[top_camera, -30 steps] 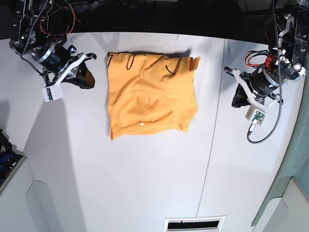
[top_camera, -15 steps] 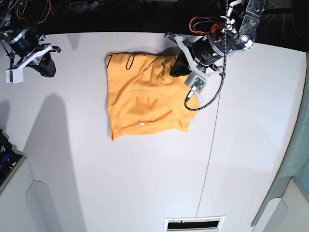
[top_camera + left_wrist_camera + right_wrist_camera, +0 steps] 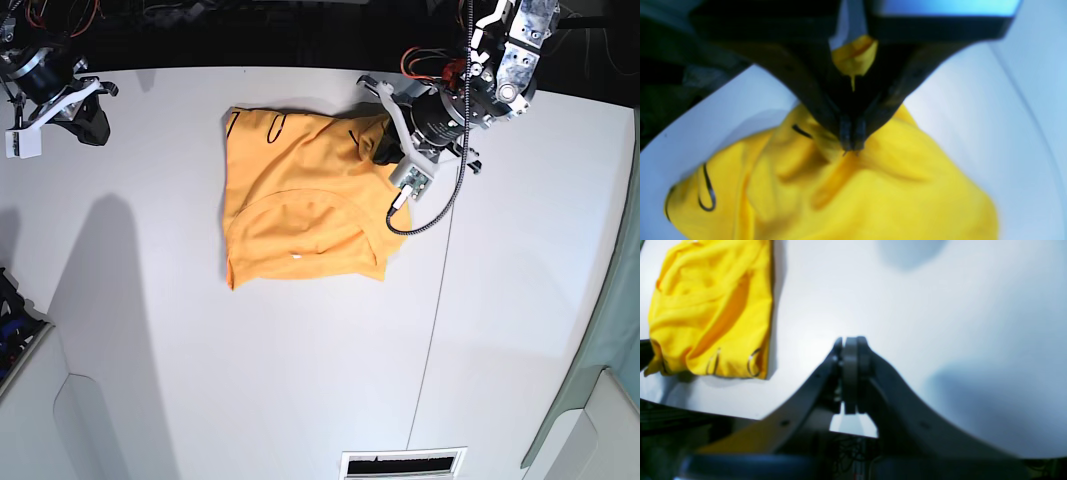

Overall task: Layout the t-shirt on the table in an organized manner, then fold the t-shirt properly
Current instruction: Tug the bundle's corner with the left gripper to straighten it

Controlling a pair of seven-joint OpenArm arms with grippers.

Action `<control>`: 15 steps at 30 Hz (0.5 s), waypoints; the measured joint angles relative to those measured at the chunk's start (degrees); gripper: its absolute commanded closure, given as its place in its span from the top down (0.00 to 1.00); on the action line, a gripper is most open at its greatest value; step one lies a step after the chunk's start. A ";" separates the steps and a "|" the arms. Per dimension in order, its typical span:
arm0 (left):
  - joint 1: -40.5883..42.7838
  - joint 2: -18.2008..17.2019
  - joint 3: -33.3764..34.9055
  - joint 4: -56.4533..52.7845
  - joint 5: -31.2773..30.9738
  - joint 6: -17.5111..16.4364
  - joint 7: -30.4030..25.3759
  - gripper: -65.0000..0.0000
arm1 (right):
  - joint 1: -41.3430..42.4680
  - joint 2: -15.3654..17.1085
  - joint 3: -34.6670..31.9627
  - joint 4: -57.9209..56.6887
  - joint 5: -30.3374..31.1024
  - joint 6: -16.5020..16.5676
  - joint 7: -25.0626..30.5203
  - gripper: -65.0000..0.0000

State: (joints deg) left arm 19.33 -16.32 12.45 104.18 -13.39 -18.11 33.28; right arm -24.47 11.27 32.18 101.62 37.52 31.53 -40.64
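Note:
The orange-yellow t-shirt point(image 3: 300, 200) lies bunched and partly folded on the white table point(image 3: 300, 380), its black line drawing point(image 3: 275, 125) near the far edge. My left gripper point(image 3: 385, 150) is at the shirt's far right corner. In the left wrist view the left gripper point(image 3: 851, 145) is shut on a pinch of the t-shirt point(image 3: 873, 193), with fabric poking up between the fingers. My right gripper point(image 3: 90, 125) is at the table's far left, well apart from the shirt. In the right wrist view the right gripper point(image 3: 850, 350) is shut and empty, with the t-shirt point(image 3: 706, 306) off to its left.
A thin dark seam point(image 3: 435, 290) runs across the table right of the shirt. A slotted vent point(image 3: 403, 463) sits at the near edge. Dark clutter and cables lie beyond the far edge point(image 3: 250, 30). A teal curtain point(image 3: 610, 350) hangs at the right.
My left arm swung in from the table's right side to the shirt's far right corner and closed on it, drawing the right edge inward. My right arm drew back to the far left.

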 measured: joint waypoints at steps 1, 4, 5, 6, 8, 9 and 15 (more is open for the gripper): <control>-0.02 -0.92 -0.04 1.75 0.04 0.09 0.85 0.00 | 0.02 0.00 0.22 0.00 0.04 0.00 -0.35 0.00; 0.26 -3.08 -1.05 6.27 -0.26 1.66 3.19 0.00 | 0.00 0.33 1.20 0.00 0.68 0.22 -2.01 0.00; 0.90 -3.72 -1.77 7.45 -0.33 2.64 3.41 0.00 | -0.15 0.66 1.49 0.00 1.25 0.28 -3.06 0.00; 1.75 -4.46 -2.86 8.59 -0.33 2.73 3.43 0.00 | -0.17 1.05 1.79 0.00 1.84 0.28 -3.78 0.00; 4.02 -5.95 -5.35 10.36 -0.35 2.89 3.52 0.00 | -0.61 2.05 1.97 0.00 2.84 0.28 -4.17 0.00; 5.53 -6.51 -6.86 11.23 -0.52 2.91 3.67 0.00 | -0.96 2.58 1.97 0.00 3.45 0.39 -4.04 0.00; 16.00 -7.17 -15.54 14.82 -1.36 2.75 5.25 0.00 | -5.55 2.86 1.92 0.07 4.20 0.46 -3.98 0.00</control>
State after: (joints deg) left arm 35.33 -23.49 -3.09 119.00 -14.74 -15.35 38.52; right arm -30.02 14.13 34.11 101.69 41.71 31.99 -44.62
